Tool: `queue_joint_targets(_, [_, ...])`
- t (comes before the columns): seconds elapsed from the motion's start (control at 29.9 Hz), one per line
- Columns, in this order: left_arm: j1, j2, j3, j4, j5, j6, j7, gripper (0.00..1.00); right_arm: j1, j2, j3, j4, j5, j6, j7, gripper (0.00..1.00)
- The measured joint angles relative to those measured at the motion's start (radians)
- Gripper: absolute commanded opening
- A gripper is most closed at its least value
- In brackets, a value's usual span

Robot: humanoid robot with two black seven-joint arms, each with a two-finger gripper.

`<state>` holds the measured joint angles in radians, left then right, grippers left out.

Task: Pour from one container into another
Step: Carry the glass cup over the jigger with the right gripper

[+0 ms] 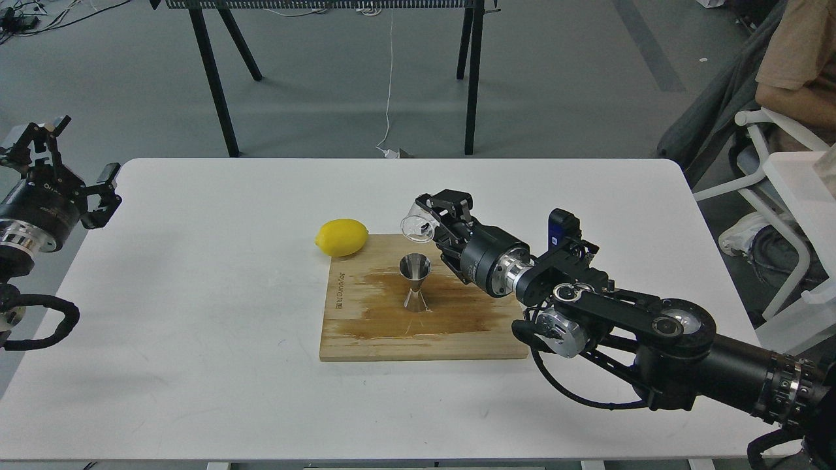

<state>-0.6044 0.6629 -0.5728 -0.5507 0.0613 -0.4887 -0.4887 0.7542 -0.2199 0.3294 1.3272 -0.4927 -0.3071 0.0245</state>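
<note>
The steel jigger (415, 282) stands upright in the middle of a wooden board (366, 333), whose surface around it looks wet and dark. Just above and slightly right of the jigger's mouth, my right gripper (432, 217) is shut on the small clear cup (418, 226). The cup is tipped over to the left, its mouth facing down-left toward the jigger. My left gripper (68, 163) hangs off the table's left edge, far from both containers, fingers spread with nothing between them.
A yellow lemon (341, 237) lies at the board's far-left corner on the white table (196, 294). A person sits on a white chair (774, 163) at the right. Black table legs (212, 78) stand behind the table.
</note>
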Motion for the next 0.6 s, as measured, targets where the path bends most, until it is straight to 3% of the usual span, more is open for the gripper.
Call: queue_joint_targets(0.6, [0.003,-0.002,-0.001,0.008,0.0,0.0,0.0,0.95,0.053,0.001,-0.077,-0.032,-0.054,0.0,0.002,0.35])
